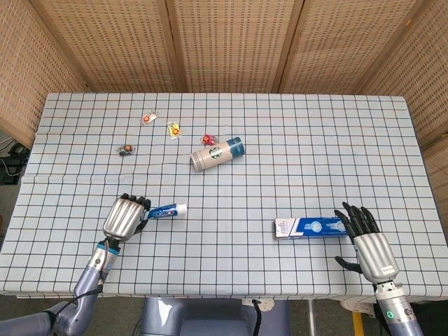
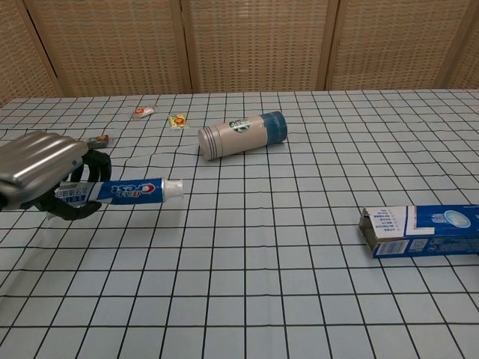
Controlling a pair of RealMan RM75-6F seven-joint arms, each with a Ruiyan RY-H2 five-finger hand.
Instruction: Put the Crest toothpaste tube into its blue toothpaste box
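left hand (image 2: 41, 173) grips toothpaste tube (image 2: 135, 190) | blue box (image 2: 419, 230) open-ended, tube outside

Screened test bench, gridded tablecloth (image 1: 280, 175)

- The left silver-backed, black-fingered robot hand (image 1: 126, 216) is gripping the blue-and-white Crest toothpaste tube (image 2: 127, 191), fingers curled around its tail end.
- The right silver-backed robot hand (image 1: 369, 245) is hovering with its fingers spread apart.

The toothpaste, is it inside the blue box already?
No, the left hand holds the toothpaste, far from the blue box.
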